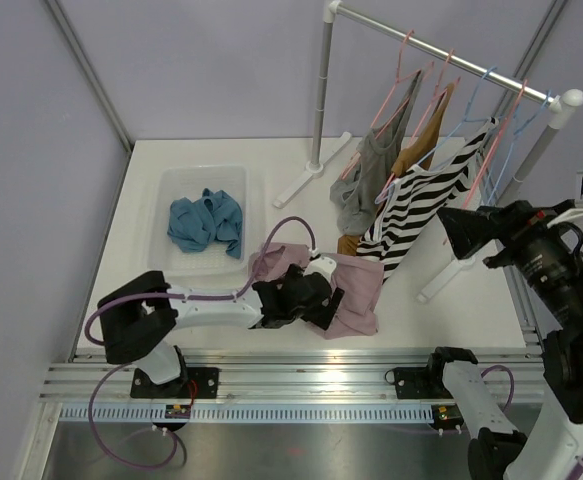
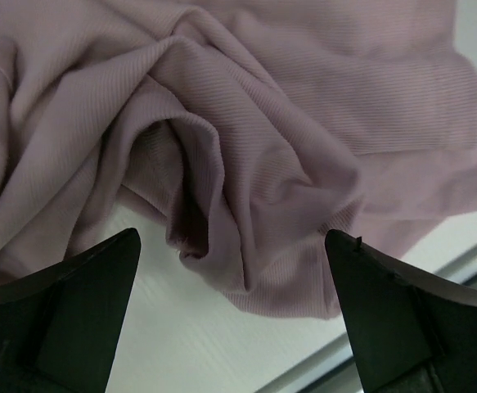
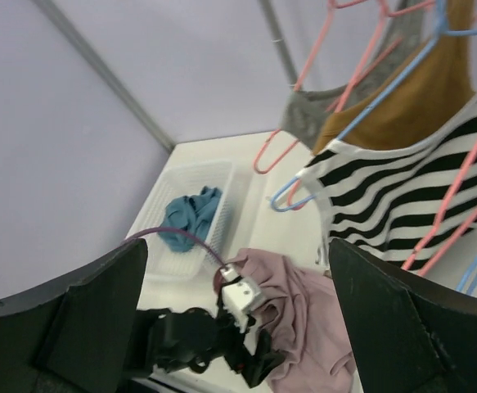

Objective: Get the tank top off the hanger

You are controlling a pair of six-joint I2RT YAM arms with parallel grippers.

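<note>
1. the left gripper [image 2: 231,237] is wide open and holds nothing; the pink tank top [image 2: 287,123] lies in a crumpled heap just under it on the table [image 1: 451,320], not on any hanger
2. the right gripper [image 3: 238,246] is wide open too, with nothing between its fingers; it is up high, and the striped top [image 3: 402,188] hangs just ahead of it, a bit to its right
3. i think the job now is to grab the pink top; to do it well, the left gripper should go straight down onto the tall fold between its fingers, so it pinches thick cloth and not the bare table
4. the lift should be slow, so the cloth does not slip out
5. the left wrist view shows the folds up close
6. the top view shows the rack [image 1: 441,50] far ahead of the left gripper and the bin [image 1: 186,185] with a blue cloth [image 1: 206,222] to its left; it does not show how wide that gripper is
7. the right wrist view alone shows the right fingers apart
</note>
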